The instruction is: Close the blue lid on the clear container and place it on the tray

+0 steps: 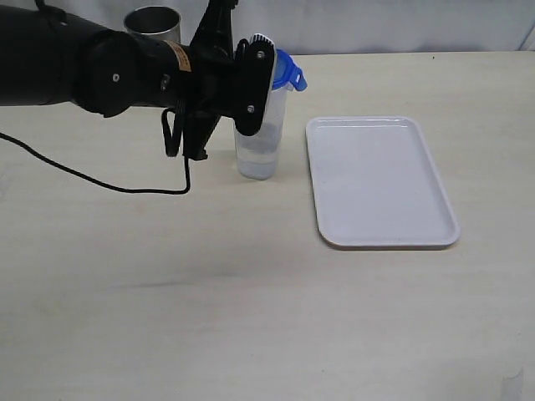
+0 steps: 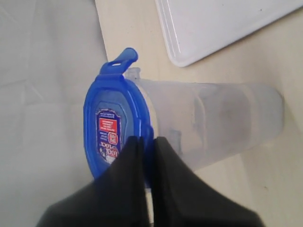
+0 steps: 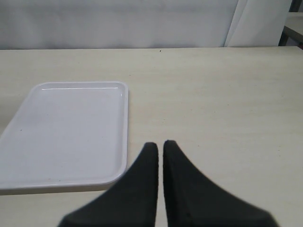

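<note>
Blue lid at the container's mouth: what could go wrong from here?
1. The left gripper pinches only the rim of the blue lid. The tall clear container stands unbraced on the table, so a sideways push may tip it.
2. One lid flap sticks out, apparently unlatched. Lifting by the lid toward the tray could drop the container.
3. The arm passes close to the steel cup and might knock it.

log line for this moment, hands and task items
left hand: shut on blue lid | lid: at clear container mouth | container: upright beside tray, not on it | right hand: shut, empty
</note>
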`<state>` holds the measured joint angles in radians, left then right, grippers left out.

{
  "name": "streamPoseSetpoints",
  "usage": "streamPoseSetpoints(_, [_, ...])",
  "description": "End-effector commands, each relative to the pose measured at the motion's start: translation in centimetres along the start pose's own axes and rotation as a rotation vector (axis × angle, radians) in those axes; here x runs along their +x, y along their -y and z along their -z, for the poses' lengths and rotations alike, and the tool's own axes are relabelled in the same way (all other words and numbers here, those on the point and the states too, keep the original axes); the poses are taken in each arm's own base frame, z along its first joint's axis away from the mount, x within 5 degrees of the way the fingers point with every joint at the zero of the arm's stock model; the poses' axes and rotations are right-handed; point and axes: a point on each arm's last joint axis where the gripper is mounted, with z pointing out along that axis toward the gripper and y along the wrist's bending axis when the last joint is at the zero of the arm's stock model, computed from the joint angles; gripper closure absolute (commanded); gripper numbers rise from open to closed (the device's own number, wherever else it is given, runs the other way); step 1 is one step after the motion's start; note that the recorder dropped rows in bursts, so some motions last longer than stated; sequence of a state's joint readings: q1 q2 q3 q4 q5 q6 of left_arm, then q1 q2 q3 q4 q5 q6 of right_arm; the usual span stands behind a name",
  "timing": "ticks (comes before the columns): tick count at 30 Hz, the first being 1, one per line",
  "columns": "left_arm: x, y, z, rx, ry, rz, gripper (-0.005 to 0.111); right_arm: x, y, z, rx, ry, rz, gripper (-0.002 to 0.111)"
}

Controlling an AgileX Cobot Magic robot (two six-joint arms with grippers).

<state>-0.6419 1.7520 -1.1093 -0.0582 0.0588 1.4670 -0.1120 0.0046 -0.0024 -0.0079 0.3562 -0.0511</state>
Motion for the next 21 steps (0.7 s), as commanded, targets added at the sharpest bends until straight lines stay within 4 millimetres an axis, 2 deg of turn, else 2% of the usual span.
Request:
streamPoseSetpoints(1, [-0.13,-0.38,0.2,-0.04,0.006,0.001,0.107,-0.04,0.01,0.01,0.003,0.013,0.005,0.104])
streamPoseSetpoints(21, [-0.16,0.06,0.2,0.008,0.002,-0.025,0.107,-0.04,0.01,0.01,0.003,0.013,0.005,0.104])
